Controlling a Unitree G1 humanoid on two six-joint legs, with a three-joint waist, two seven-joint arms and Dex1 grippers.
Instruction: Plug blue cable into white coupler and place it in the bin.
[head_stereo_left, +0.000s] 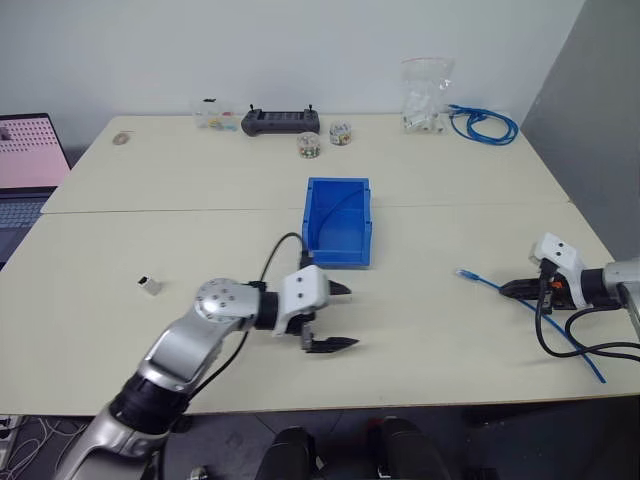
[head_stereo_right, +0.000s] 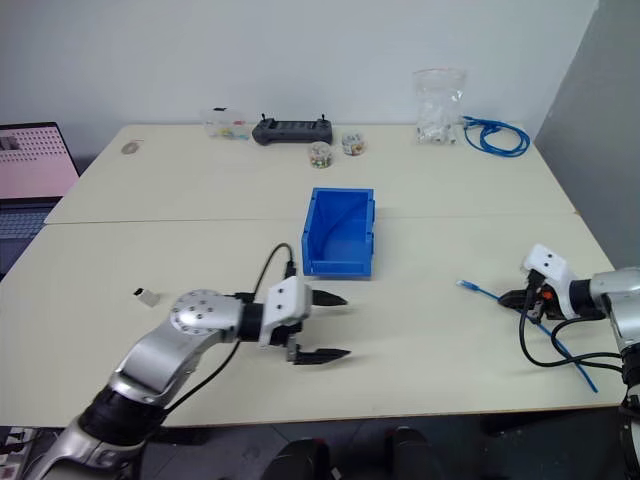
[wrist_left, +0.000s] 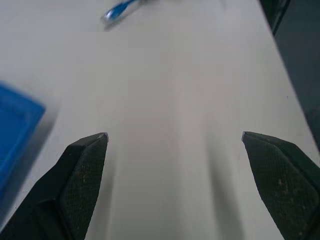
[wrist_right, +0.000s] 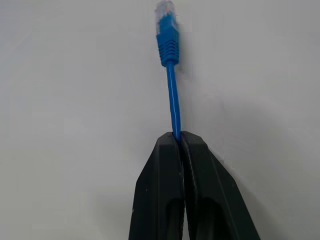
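Observation:
The blue cable (head_stereo_left: 480, 283) lies on the table at the right, its clear plug (wrist_right: 166, 30) pointing toward the middle. My right gripper (wrist_right: 178, 136) is shut on the cable a short way behind the plug, just above the tabletop. The bin (head_stereo_left: 338, 256) stands open-topped in the table's middle. My left gripper (head_stereo_left: 350, 317) hovers open just in front of the bin with nothing between its fingers (wrist_left: 82, 170). The white coupler (head_stereo_left: 150, 285) sits alone on the table far to the left, well apart from both grippers.
Along the back edge stand a coiled bundle of blue cable (head_stereo_left: 485, 125), a clear bag (head_stereo_left: 425, 95), a black controller (head_stereo_left: 281, 121) and small jars (head_stereo_left: 308, 145). A laptop (head_stereo_left: 25, 160) is at the far left. The cable's tail runs to the table's near right edge.

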